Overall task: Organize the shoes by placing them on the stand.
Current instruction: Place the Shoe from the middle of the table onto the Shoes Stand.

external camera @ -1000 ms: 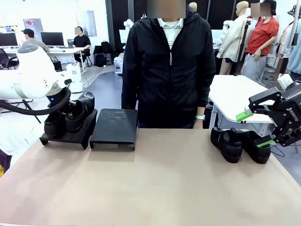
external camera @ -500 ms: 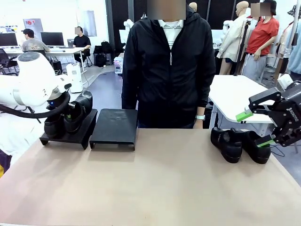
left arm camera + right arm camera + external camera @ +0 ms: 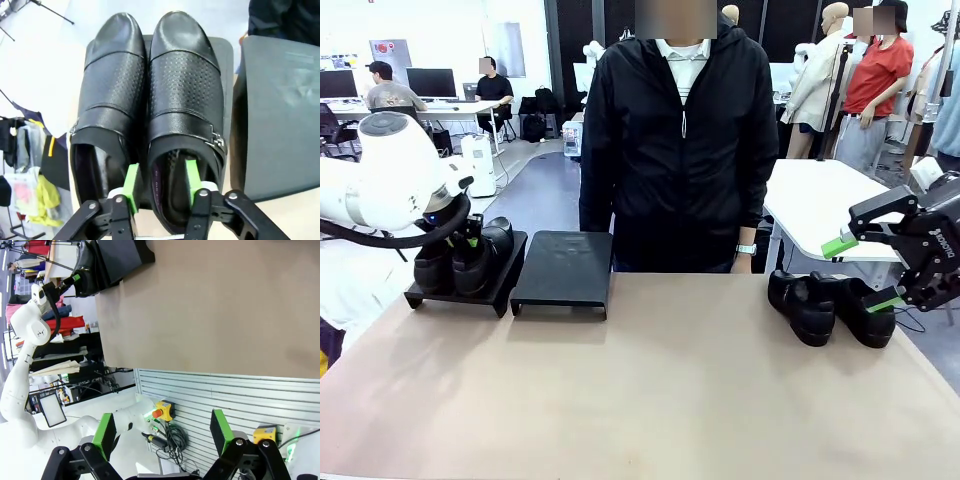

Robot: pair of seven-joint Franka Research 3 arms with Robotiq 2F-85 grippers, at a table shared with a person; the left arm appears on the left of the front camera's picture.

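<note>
The left gripper (image 3: pixel 161 182) has its green pads spread, one inside a shoe (image 3: pixel 184 100). That shiny black shoe and its twin (image 3: pixel 111 95), dotted with tiny holes, lie side by side on the flat black stand (image 3: pixel 226 60), round toes toward the top. At far right, the right gripper (image 3: pixel 863 272) gapes wide near two more shoes (image 3: pixel 830 308) on the table (image 3: pixel 650 390)

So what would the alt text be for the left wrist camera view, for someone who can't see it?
Two glossy black dress shoes sit side by side on a black stand, toes pointing away. The left jaws straddle the picture-right shoe's inner wall, green pads apart, one inside its opening. A second black stand lies beside it.
</note>
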